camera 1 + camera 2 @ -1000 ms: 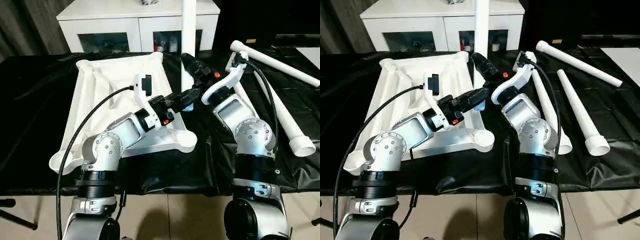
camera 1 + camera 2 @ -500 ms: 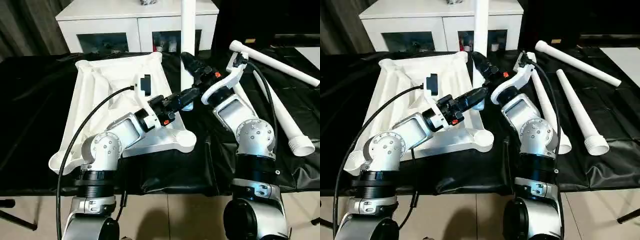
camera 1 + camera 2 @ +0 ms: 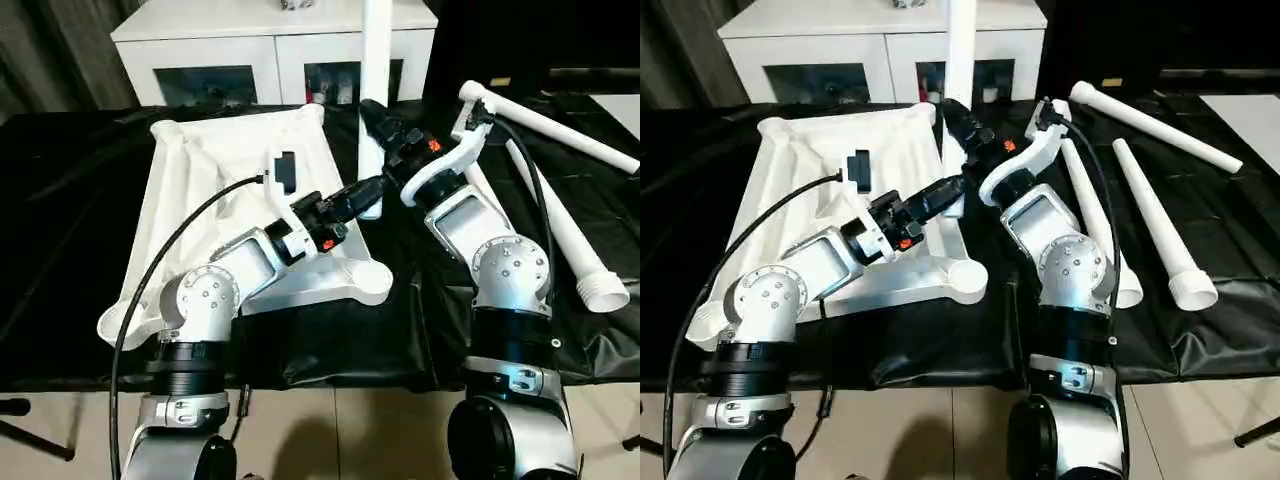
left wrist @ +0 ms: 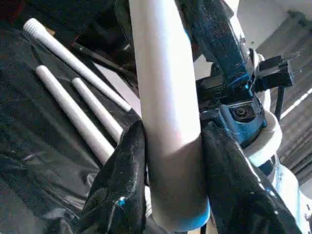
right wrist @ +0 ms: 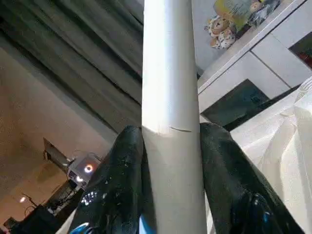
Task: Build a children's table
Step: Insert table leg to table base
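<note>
The children's table top point(image 3: 230, 170) lies upside down on the black cloth, ribbed side up, with round sockets at its corners. One white leg point(image 3: 376, 40) stands upright beside the top's right edge. My right gripper point(image 3: 378, 125) is shut on this leg, a black finger point(image 5: 122, 180) on each side of the tube point(image 5: 170, 97). Just below, my left gripper point(image 3: 365, 190) is shut on the lower part of the same leg point(image 4: 165, 97), its fingers point(image 4: 122, 185) pressing both sides. The leg's bottom end shows just below my left gripper.
Three loose white legs point(image 3: 1090, 220) point(image 3: 1160, 220) point(image 3: 1155, 115) lie on the black cloth point(image 3: 70, 220) to the right of my right arm. A white cabinet point(image 3: 270, 40) with glass doors stands behind the work table. The table's front edge runs below my elbows.
My left gripper's fingers have closed in on the lower part of the upright leg. The right gripper keeps its hold, and the leg stays upright.
</note>
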